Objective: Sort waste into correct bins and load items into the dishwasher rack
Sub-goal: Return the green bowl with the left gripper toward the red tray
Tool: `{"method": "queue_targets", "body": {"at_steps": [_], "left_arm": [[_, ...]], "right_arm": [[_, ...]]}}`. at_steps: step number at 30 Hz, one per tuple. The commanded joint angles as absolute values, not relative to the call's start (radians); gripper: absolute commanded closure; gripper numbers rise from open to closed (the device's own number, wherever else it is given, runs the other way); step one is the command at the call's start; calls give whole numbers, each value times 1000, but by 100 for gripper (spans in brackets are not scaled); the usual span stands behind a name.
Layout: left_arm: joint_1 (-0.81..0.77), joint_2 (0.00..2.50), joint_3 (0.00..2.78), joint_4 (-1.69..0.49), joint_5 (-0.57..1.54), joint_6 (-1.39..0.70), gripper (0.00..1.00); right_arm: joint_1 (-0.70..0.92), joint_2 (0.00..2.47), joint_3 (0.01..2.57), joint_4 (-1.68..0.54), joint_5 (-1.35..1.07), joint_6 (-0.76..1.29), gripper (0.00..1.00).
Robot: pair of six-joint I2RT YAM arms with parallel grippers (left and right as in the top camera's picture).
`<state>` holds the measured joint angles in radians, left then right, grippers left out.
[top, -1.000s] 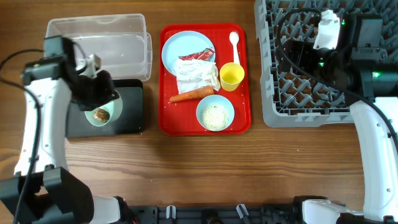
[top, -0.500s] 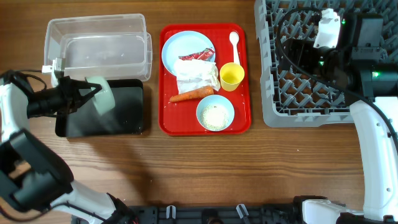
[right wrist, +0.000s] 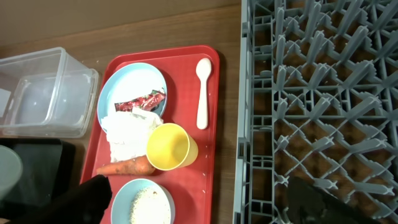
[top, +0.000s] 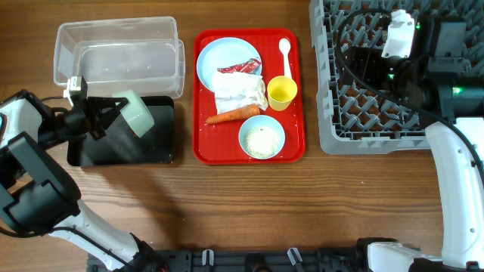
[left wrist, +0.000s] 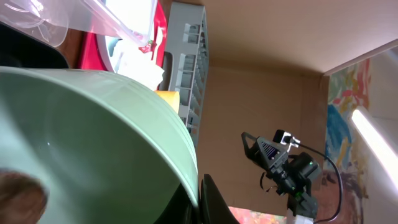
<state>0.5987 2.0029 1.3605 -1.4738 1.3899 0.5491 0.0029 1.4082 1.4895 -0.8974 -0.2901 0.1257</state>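
Sideways, mint green bowl (top: 137,115), in left pincer (top: 113,113)

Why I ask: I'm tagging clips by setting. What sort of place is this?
Probably a robot lab's mock dish-clearing station: a grey dishwasher rack sits on a wooden table beside a red tray of used dishes and scraps, and the left wrist view shows bare board walls and a mounted camera.

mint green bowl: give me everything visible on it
The mint green bowl looks like smooth matte plastic, round with a plain rim. It is tipped steeply on its side above the black tray, its rim pinched by the left gripper. A small brown lump shows against its inner wall.
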Motion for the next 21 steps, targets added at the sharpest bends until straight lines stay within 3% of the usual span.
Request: {"method": "queue_targets", "body": {"at_steps": [1,9,15,16,18,21], "left_arm": [[603,2011,1357,-1478,1456,568,96],[576,1924,1444,-1578,1462,664,96],[350,1684,1642,-1544,1265,635,96],[290,1654,1642,-1483,1184,560,96],[63,1629,1641,-1324,754,246,96],[-180,1663,1641,-1274,344,45,96]], "right_arm": [[2,1418,1497,-897,-281,107,5],[2,1418,1497,-902,-281,107,4],[2,1418,1497,-903,-281,108,0],[2,1418,1497,-902,-281,107,0],[2,1418,1497,-903,-281,107,0],[2,1418,1497,-909,-281,108,0]]}}
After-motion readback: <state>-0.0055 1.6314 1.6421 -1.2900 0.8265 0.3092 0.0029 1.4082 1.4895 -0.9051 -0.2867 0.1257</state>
